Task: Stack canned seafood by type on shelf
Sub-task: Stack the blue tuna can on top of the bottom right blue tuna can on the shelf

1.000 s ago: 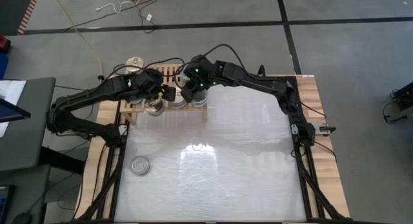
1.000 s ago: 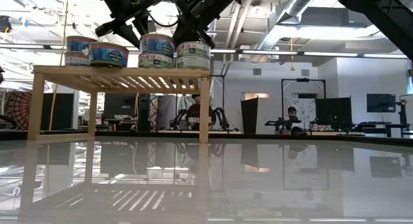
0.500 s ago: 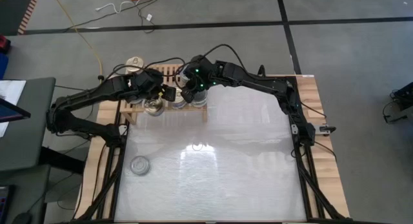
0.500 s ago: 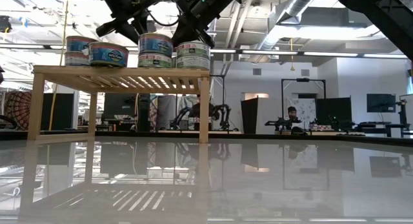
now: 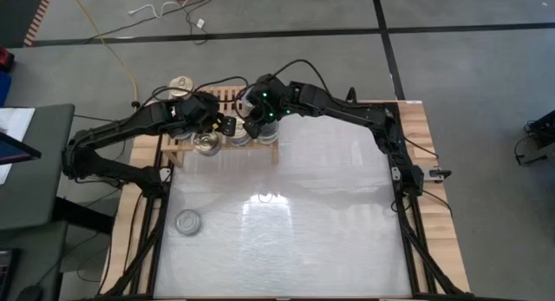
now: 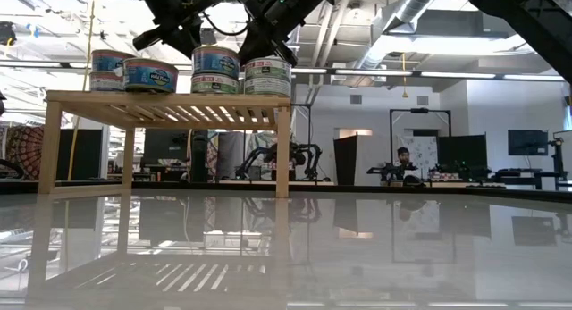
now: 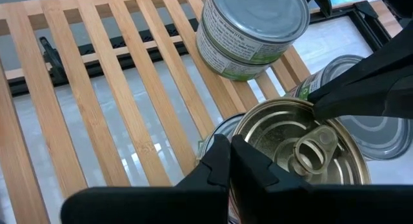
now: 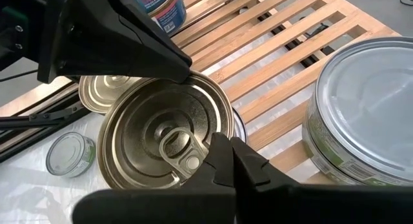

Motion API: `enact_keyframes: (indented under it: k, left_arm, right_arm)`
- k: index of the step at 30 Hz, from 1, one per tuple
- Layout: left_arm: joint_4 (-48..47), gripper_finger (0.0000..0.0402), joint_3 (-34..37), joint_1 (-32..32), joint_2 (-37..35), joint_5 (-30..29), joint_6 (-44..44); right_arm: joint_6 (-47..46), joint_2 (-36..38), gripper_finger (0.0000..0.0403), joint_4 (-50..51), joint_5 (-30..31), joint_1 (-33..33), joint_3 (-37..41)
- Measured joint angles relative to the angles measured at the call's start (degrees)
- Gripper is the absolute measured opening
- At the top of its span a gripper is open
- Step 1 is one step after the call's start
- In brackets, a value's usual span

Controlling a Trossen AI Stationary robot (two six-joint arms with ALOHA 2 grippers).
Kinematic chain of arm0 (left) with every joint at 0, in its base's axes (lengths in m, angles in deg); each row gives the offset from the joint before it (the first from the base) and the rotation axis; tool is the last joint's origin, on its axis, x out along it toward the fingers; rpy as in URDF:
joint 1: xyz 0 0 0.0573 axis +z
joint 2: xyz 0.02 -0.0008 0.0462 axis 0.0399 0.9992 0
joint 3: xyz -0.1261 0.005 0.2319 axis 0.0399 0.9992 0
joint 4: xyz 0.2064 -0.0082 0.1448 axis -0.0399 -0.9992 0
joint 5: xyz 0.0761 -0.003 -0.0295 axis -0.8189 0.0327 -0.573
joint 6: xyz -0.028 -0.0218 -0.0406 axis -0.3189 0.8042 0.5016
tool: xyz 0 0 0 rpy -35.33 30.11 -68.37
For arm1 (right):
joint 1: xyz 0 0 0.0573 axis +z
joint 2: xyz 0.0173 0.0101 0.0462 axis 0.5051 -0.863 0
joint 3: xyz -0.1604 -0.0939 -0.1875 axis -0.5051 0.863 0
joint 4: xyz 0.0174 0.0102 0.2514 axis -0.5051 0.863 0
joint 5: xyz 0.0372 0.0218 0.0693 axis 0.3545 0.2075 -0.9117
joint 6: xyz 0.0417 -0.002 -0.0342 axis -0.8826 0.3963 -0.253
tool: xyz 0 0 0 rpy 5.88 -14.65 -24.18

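Both arms reach over the shelf (image 5: pixel 186 149), a low light-wood slatted rack standing at the far left corner of the worktop (image 5: pixel 286 232). The left claw (image 5: pixel 218 125) and the right claw (image 5: pixel 246 127) meet above the shelf's right half, close to each other. In the left wrist view the left claw's fingers (image 7: pixel 222 161) are drawn together with almost no gap, their tips resting at the rim of a gold pull-tab tin (image 7: pixel 300 153) that sits on top of another tin; the other arm's dark finger touches the same rim from the opposite side. The right wrist view shows the right claw's fingers (image 8: pixel 226 158) likewise closed narrow, tips at the rim of that gold-topped tin (image 8: pixel 166 137), holding nothing between them. Just beside this stack, at the shelf's right end, stands a silver-topped tin with a green label (image 8: pixel 364 111), itself on top of another in the low view (image 6: pixel 267 76). The gold-topped stack (image 6: pixel 215 69) shows there as a blue-labelled tin on a green-and-white-labelled one. Toward the shelf's left end stand more blue-labelled tins (image 6: pixel 150 75), with a stack behind them (image 6: pixel 105 69). One tin (image 5: pixel 187 222) lies alone on the worktop near its left edge, well apart from the shelf.
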Motion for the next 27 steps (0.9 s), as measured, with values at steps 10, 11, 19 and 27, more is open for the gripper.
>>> enact_keyframes:
  k: [10, 11, 19, 27]
  left_arm:
    - [0.02, 0.0, 0.0, -0.02, -0.62, 0.76, 0.19]
    - [-0.03, 0.0, -0.08, -0.02, -0.7, 1.11, 0.18]
    - [0.22, 0.0, -0.72, -0.02, -0.73, 1.25, -0.17]
    - [0.31, 0.0, -0.74, -0.02, -0.74, 1.25, -0.3]
  right_arm:
    - [0.37, 0.0, 0.001, -0.56, 0.02, -0.02, 0.0]
    - [0.39, 0.0, 0.001, -0.61, 0.0, 0.0, 0.0]
    - [0.17, 0.0, 0.001, -3.7, -0.99, 0.17, 0.02]
    - [0.24, 0.0, 0.001, -4.49, -0.97, 0.17, 0.02]
